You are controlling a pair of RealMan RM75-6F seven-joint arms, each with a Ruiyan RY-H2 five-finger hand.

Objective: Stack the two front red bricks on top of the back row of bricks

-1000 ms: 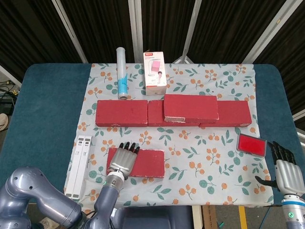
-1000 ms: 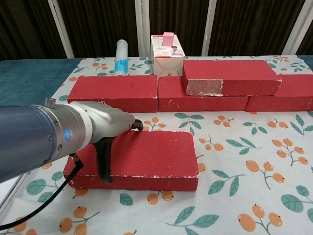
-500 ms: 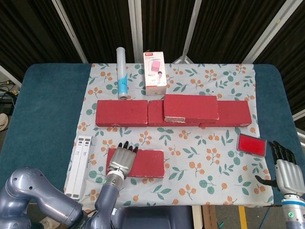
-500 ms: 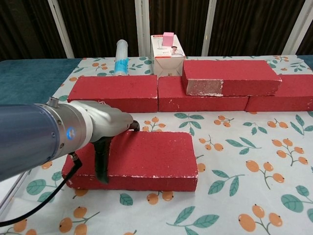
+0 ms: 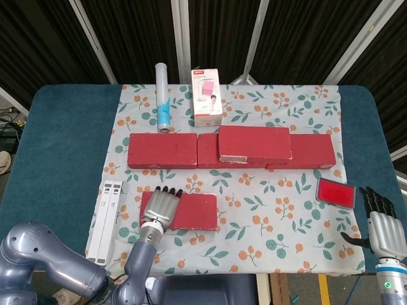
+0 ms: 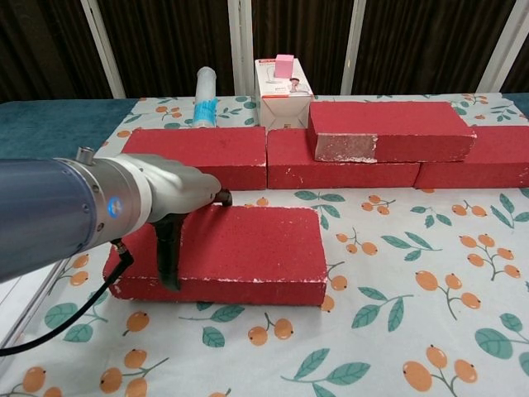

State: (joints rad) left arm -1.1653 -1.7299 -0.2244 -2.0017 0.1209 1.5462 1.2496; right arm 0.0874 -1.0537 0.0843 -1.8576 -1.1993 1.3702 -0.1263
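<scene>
Up on the back row of rectangular red bricks [image 5: 172, 150], already sitting one stacked red brick [image 5: 254, 142], bridging the middle and right-hand bricks, so half the job looks done. Down front, left of centre on the floral tablecloth [image 5: 280, 210], waiting the second flat red brick [image 5: 191, 211], seemingly tipped a touch off the cloth in the chest view [image 6: 240, 252], though hard to call for certain. Clamped over its left end, the left hand [image 5: 162, 208]: fingers draped across the top toward the far edge, thumb hooked down the near face, gripping the brick. Left to do, by the look of it: lift, carry back, set down on the row's bare left brick. Off at the right front edge, the right hand [image 5: 379, 222], fingers spread upward, holding nothing, near a small red flat box [image 5: 335, 192].
</scene>
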